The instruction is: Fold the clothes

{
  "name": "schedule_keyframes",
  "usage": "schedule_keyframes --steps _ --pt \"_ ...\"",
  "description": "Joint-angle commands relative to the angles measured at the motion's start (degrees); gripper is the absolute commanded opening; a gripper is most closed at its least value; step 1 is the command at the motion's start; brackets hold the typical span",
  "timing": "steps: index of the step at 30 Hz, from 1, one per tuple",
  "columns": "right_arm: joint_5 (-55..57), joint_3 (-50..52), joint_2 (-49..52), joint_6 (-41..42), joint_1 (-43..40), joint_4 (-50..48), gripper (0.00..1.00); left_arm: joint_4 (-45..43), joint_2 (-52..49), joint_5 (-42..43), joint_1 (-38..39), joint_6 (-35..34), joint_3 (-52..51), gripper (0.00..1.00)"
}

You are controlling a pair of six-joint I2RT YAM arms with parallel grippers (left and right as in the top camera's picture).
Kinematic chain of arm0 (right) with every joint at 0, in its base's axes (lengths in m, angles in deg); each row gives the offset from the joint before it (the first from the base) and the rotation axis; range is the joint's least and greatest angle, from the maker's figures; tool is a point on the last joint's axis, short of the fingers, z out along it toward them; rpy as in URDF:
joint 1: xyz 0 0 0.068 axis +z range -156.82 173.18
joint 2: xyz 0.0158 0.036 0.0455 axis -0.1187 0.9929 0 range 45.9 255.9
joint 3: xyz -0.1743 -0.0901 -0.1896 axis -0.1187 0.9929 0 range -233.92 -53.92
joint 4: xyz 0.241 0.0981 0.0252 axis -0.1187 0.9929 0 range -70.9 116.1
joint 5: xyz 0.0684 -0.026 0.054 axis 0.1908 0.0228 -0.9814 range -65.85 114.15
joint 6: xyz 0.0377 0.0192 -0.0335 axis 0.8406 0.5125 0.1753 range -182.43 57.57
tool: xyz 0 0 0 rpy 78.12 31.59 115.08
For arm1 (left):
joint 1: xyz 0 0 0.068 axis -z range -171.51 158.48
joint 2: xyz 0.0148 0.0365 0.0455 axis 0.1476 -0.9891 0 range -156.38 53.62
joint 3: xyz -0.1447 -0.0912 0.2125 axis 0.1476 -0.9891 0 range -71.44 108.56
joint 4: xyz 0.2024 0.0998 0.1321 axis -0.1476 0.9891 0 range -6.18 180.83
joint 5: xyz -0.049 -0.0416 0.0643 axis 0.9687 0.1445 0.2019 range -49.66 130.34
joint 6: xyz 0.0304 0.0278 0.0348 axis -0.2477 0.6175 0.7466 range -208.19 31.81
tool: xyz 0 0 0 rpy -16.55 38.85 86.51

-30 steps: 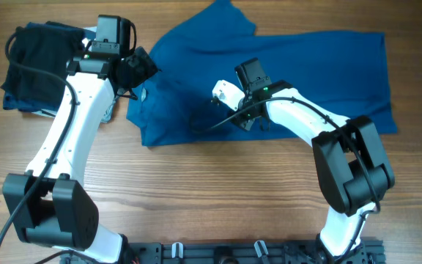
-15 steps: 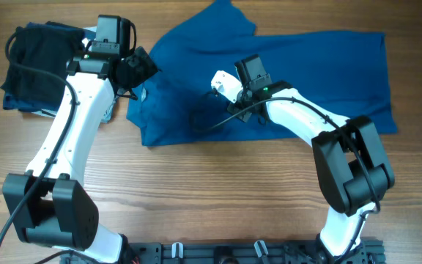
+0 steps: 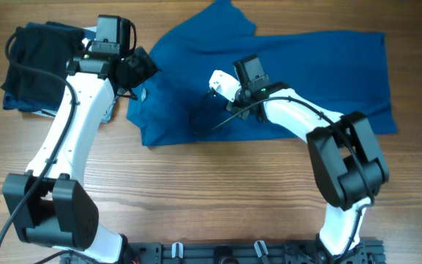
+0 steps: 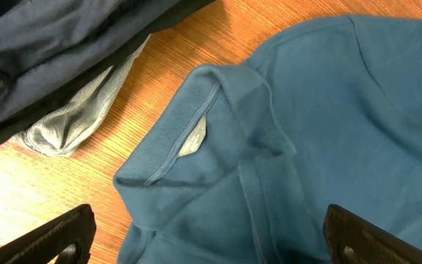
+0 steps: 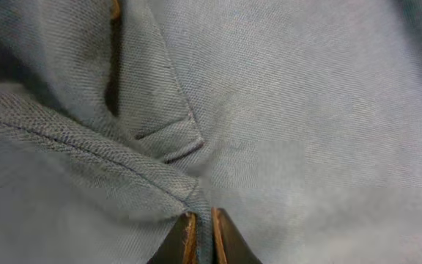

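The blue polo shirt (image 3: 313,70) lies spread across the far middle and right of the table, with its collar (image 4: 189,132) toward the left. My left gripper (image 3: 139,73) is open and hovers well above the collar end; both fingers frame the fabric in the left wrist view (image 4: 207,235). My right gripper (image 3: 229,99) is shut on a seamed fold of the shirt (image 5: 189,183) near its middle; in the right wrist view the fingers (image 5: 200,238) pinch a thin ridge of cloth.
A stack of folded garments, black (image 3: 35,62) over navy and pale grey (image 4: 72,125), sits at the far left next to the shirt's collar. Bare wooden tabletop (image 3: 211,191) runs along the front.
My right gripper has shifted a little toward the far side over the shirt, drawing the pinched fabric with it. The left arm has not moved.
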State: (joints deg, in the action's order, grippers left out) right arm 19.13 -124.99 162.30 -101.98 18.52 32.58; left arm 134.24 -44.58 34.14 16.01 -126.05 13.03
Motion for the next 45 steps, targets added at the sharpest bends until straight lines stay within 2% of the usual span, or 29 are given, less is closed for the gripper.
schedule_keyframes --steps 1,2,4,6,7,9,13,16,18,20,22,23,24,25,26,28,31,45 --pt "3.7 0.3 3.8 -0.9 0.2 -3.3 0.10 0.0 0.8 -0.8 -0.3 -0.3 0.6 1.00" --pt "5.0 0.3 4.2 -0.8 0.2 -4.8 0.11 0.0 0.8 -0.8 -0.3 -0.3 0.6 1.00" --pt "5.4 0.2 4.0 -0.3 0.1 -7.9 0.21 0.0 0.8 -0.8 -0.3 -0.3 0.6 1.00" --pt "6.0 0.2 4.0 0.2 0.1 -9.9 0.36 0.0 0.8 -0.8 -0.3 -0.3 0.6 1.00" --pt "6.8 0.2 4.0 1.2 0.1 -10.4 0.49 0.0 0.8 -0.8 -0.3 -0.3 0.6 1.00" --pt "7.0 0.2 3.3 4.0 0.1 -10.2 0.55 0.0 0.8 -0.8 -0.3 -0.3 0.6 1.00" --pt "7.5 0.2 -1.1 14.3 0.1 -8.3 0.59 0.0 0.8 -0.8 -0.3 -0.3 0.6 1.00" --pt "13.1 0.1 -6.2 25.0 0.1 -4.0 0.57 0.0 0.8 -0.8 -0.3 -0.3 0.6 1.00" --pt "13.5 0.1 -9.5 28.9 0.0 -0.1 0.54 0.0 0.8 -0.8 -0.3 -0.3 0.6 1.00" --pt "13.4 0.1 -13.5 37.0 -1.1 7.0 0.47 0.0 0.8 -0.8 -0.3 -0.3 0.6 1.00" --pt "10.5 0.2 -15.5 39.6 -2.2 15.3 0.43 0.0 0.8 -0.8 -0.3 -0.3 0.6 1.00" --pt "9.4 0.2 -15.8 39.6 -2.4 18.3 0.39 0.0 0.8 -0.8 -0.3 -0.3 0.6 1.00" --pt "8.4 0.2 -15.8 39.7 -2.4 22.0 0.20 0.0 0.8 -0.8 -0.3 -0.3 0.6 1.00" --pt "7.0 0.3 -15.5 40.1 -2.4 25.0 0.07 0.0 0.8 -0.8 -0.3 -0.3 0.6 1.00" --pt "6.5 0.7 -15.2 41.8 -2.4 26.6 0.04 0.0 0.8 -0.8 -0.3 -0.3 0.6 1.00" --pt "6.5 2.8 -14.6 49.6 -2.6 27.9 0.04 0.0 0.8 -0.8 -0.3 -0.3 0.6 1.00" --pt "6.5 5.9 -14.5 55.0 -3.4 25.9 0.05 0.0 0.8 -0.8 -0.3 -0.3 0.6 1.00" --pt "6.7 12.5 -14.5 56.3 -7.1 10.3 0.04 0.0 0.8 -0.8 -0.3 -0.3 0.6 1.00"
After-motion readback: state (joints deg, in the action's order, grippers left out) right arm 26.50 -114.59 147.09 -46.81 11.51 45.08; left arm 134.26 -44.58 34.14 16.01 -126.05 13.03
